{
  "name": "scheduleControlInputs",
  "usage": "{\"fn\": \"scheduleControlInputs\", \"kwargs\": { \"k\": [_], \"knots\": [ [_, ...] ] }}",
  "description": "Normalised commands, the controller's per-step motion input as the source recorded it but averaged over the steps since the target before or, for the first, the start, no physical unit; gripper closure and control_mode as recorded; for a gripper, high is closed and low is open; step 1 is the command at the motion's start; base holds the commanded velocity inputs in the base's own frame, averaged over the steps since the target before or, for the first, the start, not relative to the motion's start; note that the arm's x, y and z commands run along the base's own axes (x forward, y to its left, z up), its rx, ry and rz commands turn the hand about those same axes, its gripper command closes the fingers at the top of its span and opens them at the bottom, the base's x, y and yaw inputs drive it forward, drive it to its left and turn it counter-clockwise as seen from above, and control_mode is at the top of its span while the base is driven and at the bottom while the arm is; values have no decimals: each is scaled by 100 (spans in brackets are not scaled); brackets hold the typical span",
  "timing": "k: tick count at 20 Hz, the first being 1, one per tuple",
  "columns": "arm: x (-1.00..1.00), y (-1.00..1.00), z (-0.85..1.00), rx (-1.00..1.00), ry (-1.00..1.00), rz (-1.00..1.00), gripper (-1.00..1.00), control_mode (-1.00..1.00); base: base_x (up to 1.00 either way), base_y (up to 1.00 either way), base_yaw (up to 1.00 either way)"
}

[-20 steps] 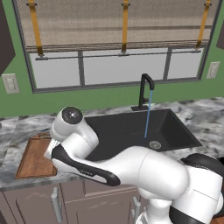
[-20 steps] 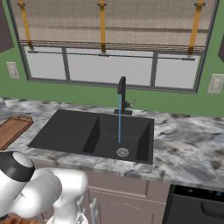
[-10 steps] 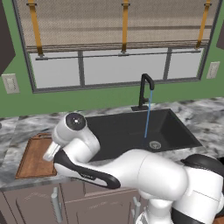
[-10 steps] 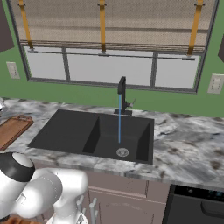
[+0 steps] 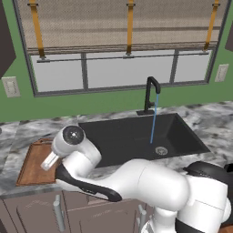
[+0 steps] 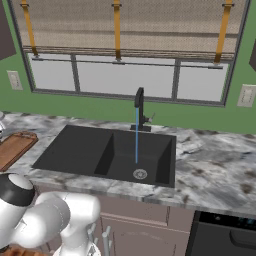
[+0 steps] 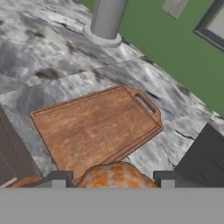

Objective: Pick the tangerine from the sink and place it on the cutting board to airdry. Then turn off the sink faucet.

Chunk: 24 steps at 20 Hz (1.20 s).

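Observation:
In the hand view the tangerine [image 7: 116, 175], orange and mottled, sits between my two dark fingertips at the bottom, and my gripper [image 7: 113, 179] is shut on it. It hangs above the near edge of the reddish-brown cutting board [image 7: 96, 127], whose handle cut-out points toward the green wall. In the left base view my arm bends over the right end of the cutting board [image 5: 32, 161], left of the black sink [image 5: 132, 134]. The black sink faucet [image 5: 150, 93] runs a thin blue stream of water [image 5: 154, 120] to the drain [image 5: 160, 150]. The right base view also shows the faucet [image 6: 139, 107] and the cutting board [image 6: 15, 148].
A grey cylinder [image 7: 107, 19] stands on the marbled counter [image 7: 39, 52] beyond the board, near the green wall. A window with blinds [image 5: 127, 41] runs behind the sink. Cabinet fronts [image 5: 27, 211] lie below the counter edge.
My arm's elbow has sunk a little lower over the board's right end. The base, sink and running water stay as they were.

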Motion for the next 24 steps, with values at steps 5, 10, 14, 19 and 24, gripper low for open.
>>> {"fn": "scheduleControlInputs", "kwargs": {
  "k": [5, 10, 14, 19, 24],
  "knots": [
    [3, 12, 0, 9, 16, -15, 100, -100, 0, 0, 0],
    [1, 2, -2, 6, 14, -9, 100, -100, 0, 0, 0],
    [0, 0, -14, 0, 5, -5, 100, -100, 0, 0, 0],
    [0, 0, -23, 0, 4, -5, 100, -100, 0, 0, 0],
    [1, 0, -15, 4, 6, -4, 100, -100, 0, 0, 0]
  ]
}}
